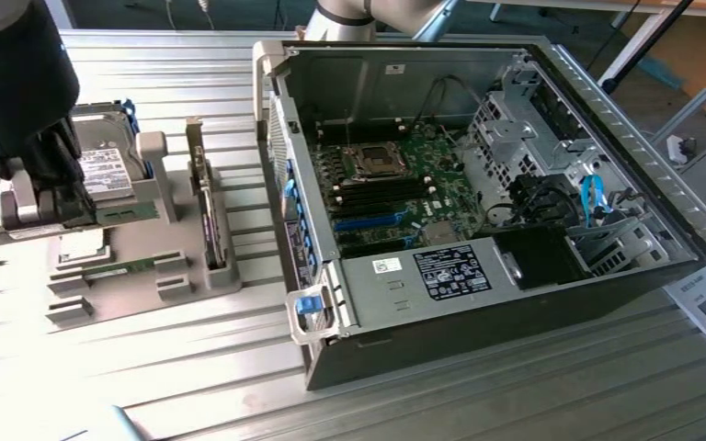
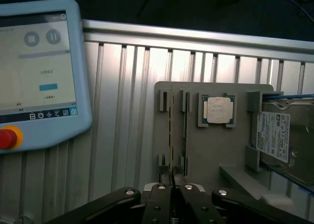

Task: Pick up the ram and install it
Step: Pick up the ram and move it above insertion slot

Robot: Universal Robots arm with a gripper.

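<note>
My claw (image 2: 171, 192), jaws pinched narrow on the ram (image 2: 170, 135), seen edge-on, over the grey holder (image 2: 211, 155), processor chip (image 2: 217, 109) alongside

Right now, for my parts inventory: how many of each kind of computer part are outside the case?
Ram sticks: 2
Processor chip: 1
Hard drive: 1
Expansion card: 1
Total: 5

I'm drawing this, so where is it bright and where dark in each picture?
Exterior view: the table slats shine pale, the computer case is shadowy inside. Wrist view: the pendant screen glows washed out, the end effector sits in shadow.
</note>
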